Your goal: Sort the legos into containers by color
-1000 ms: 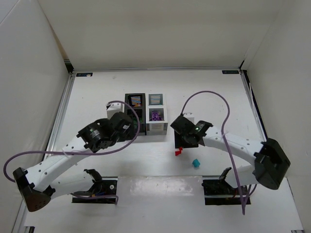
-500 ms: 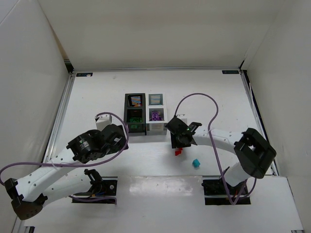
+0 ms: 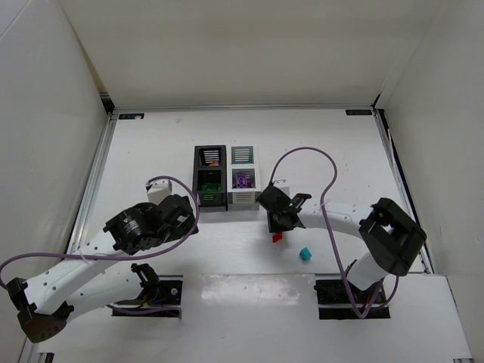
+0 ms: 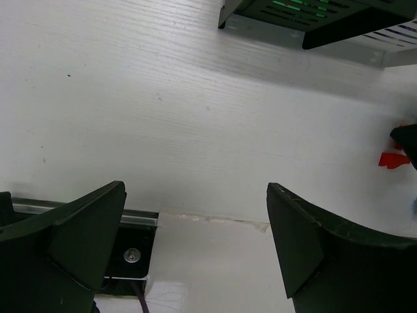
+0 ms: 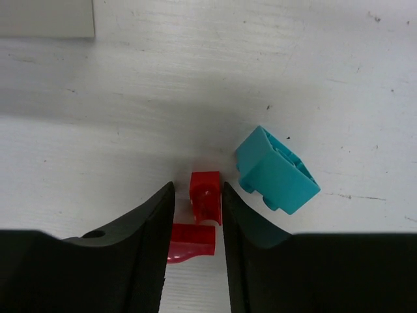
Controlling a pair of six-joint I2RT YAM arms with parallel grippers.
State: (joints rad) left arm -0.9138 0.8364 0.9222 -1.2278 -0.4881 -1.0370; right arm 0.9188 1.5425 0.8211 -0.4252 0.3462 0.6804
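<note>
Two red legos [image 5: 206, 194] lie on the table between the fingers of my right gripper [image 5: 198, 187]. The jaws stand a narrow gap apart and flank the bricks without clamping either. A teal lego [image 5: 277, 171] lies just right of the right finger. In the top view the right gripper [image 3: 277, 227] is low over the red legos [image 3: 277, 237], with the teal lego [image 3: 305, 254] near it. The containers [image 3: 243, 200] stand behind, holding purple, green and orange pieces. My left gripper [image 4: 195, 188] is open and empty near the front edge, and also shows in the top view [image 3: 187, 217].
The left wrist view shows the black bin's underside [image 4: 293, 13] at the top, the red lego [image 4: 393, 158] at the far right, and a mount plate [image 4: 130, 251] at the table's front edge. Purple cables [image 3: 302, 151] loop over both arms.
The left arm has pulled back from the bins toward the near left. The right gripper has shifted left and settled around the red legos. The bricks have not moved.
</note>
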